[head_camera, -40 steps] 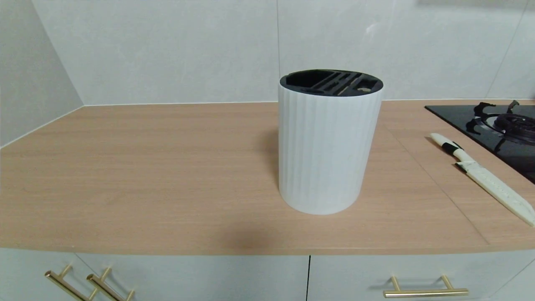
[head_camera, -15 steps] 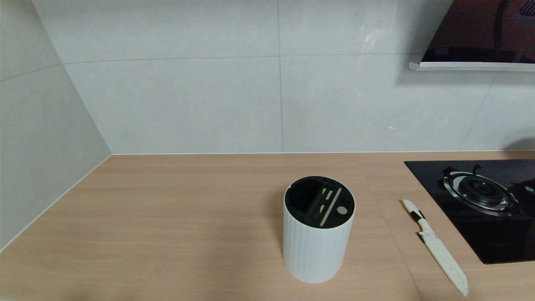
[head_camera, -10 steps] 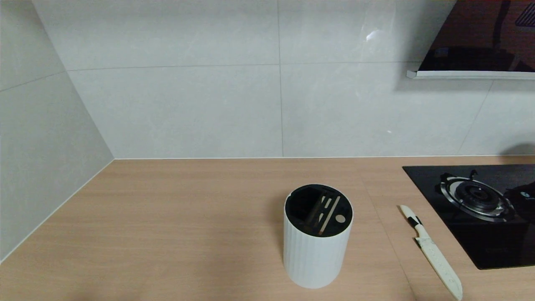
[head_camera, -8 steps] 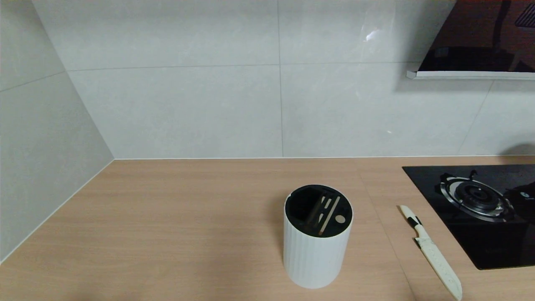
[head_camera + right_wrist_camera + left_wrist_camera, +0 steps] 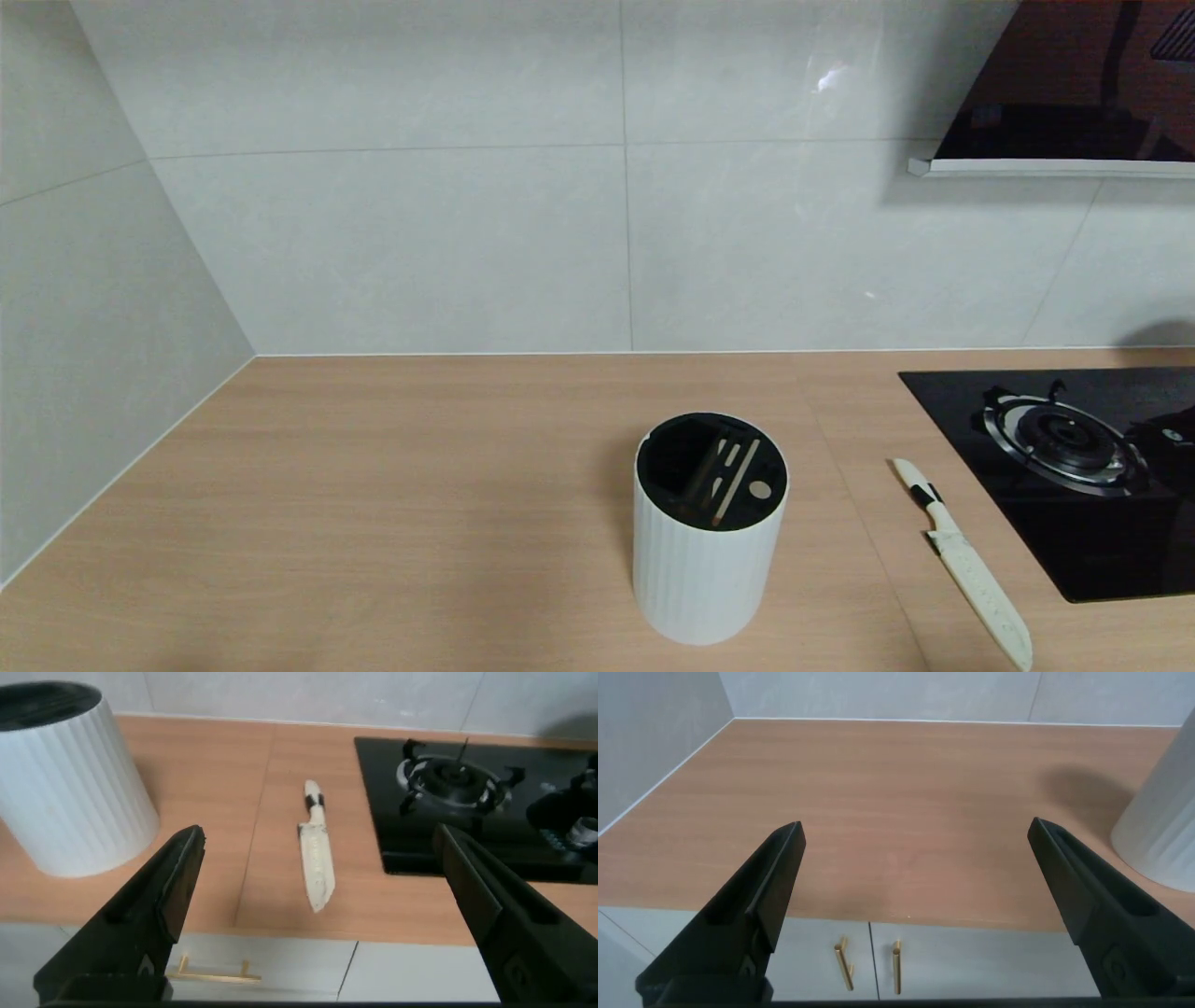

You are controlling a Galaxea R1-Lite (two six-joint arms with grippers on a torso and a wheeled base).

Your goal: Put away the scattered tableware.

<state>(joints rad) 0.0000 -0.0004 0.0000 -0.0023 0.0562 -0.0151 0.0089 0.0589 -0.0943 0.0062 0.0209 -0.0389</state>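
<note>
You have one knife (image 5: pixel 962 560) and one white ribbed holder (image 5: pixel 707 560) on one wooden counter (image 5: pixel 420 485). You also see one black hob (image 5: pixel 1102 546) with one burner (image 5: pixel 1064 437) showing, and one hood (image 5: pixel 1074 84) on the wall. Count two grippers, the left gripper (image 5: pixel 915 829) and the right gripper (image 5: pixel 320 831), each with two fingers (image 5: pixel 757 905). Three gold handles (image 5: pixel 843 963) sit on the cabinet fronts (image 5: pixel 990 966): two in the left wrist view, one in the right.

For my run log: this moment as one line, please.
knife: flat on counter, between knife block and gas hob | knife block: upright | left pincer: open | right pincer: open
</note>
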